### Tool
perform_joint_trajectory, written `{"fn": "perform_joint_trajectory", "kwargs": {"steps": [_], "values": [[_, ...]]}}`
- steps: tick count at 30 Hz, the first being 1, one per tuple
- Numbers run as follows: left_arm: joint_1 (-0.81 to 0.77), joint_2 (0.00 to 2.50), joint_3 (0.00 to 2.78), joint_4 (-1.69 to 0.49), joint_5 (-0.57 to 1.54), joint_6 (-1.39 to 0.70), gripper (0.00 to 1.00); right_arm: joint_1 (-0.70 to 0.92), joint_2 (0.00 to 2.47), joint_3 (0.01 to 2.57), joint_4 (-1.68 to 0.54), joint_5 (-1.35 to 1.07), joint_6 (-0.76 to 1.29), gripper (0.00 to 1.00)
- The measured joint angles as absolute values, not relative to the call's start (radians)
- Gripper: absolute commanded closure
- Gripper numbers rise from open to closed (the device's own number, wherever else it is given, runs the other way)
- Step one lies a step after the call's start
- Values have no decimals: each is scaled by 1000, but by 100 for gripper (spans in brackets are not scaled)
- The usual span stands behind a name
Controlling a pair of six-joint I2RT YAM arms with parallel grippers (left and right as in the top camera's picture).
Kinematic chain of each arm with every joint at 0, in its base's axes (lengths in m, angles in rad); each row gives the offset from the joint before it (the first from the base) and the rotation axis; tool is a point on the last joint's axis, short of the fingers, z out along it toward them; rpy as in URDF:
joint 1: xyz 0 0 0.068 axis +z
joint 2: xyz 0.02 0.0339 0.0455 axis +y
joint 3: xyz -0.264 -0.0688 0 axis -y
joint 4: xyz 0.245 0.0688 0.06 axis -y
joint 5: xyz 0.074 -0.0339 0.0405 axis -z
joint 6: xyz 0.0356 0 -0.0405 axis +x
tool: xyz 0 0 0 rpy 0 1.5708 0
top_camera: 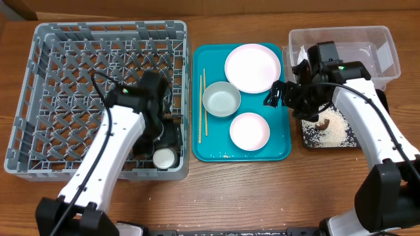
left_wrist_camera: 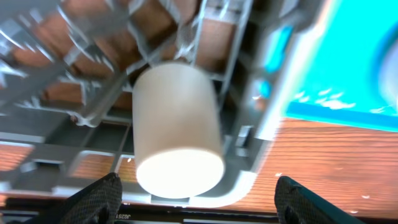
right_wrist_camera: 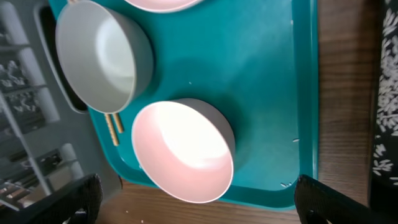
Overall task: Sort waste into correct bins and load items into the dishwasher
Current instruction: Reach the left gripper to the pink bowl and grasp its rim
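The small white cup (top_camera: 164, 157) stands in the near right corner of the grey dish rack (top_camera: 59, 98); it also shows in the left wrist view (left_wrist_camera: 177, 124). My left gripper (left_wrist_camera: 196, 202) is open just above it, holding nothing. On the teal tray (top_camera: 279, 147) lie a pale plate (top_camera: 252, 67), a grey-green bowl (top_camera: 221, 99), a pinkish bowl (top_camera: 249, 130) and chopsticks (top_camera: 203, 105). My right gripper (right_wrist_camera: 199, 202) is open and empty over the tray's right side, near the pinkish bowl (right_wrist_camera: 183, 152). The clear tub (top_camera: 380, 46) and the black tray (top_camera: 338, 134) with rice grains and a brown lump (top_camera: 322, 124) sit at the right.
The grey-green bowl (right_wrist_camera: 99, 56) and chopstick ends (right_wrist_camera: 113, 127) show in the right wrist view. A few rice grains lie on the teal tray's front edge (right_wrist_camera: 289, 183). Bare wooden table runs along the front.
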State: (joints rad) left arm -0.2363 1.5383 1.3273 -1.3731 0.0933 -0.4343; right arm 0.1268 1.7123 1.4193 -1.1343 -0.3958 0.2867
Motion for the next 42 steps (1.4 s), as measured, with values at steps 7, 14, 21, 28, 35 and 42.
{"fn": "perform_joint_trajectory", "kwargs": {"steps": [7, 14, 21, 28, 35, 42], "values": [[-256, 1538, 1636, -1443, 108, -369, 20, 127, 1661, 1663, -1266, -369, 270, 0], [-356, 1538, 1707, -1338, 131, -299, 18, 127, 1563, 1786, -1393, -281, 265, 0], [-446, 1604, 1708, -1216, 138, -242, 21, 127, 1543, 1788, -1472, -247, 265, 0], [-514, 1720, 1708, -1188, 143, -220, 26, 127, 1543, 1788, -1498, -212, 264, 0], [-610, 1810, 1708, -1189, 165, -282, 39, 127, 1543, 1788, -1497, -198, 265, 0], [-651, 1934, 1708, -1204, 171, -396, 52, 127, 1543, 1788, -1497, -194, 264, 0]]}}
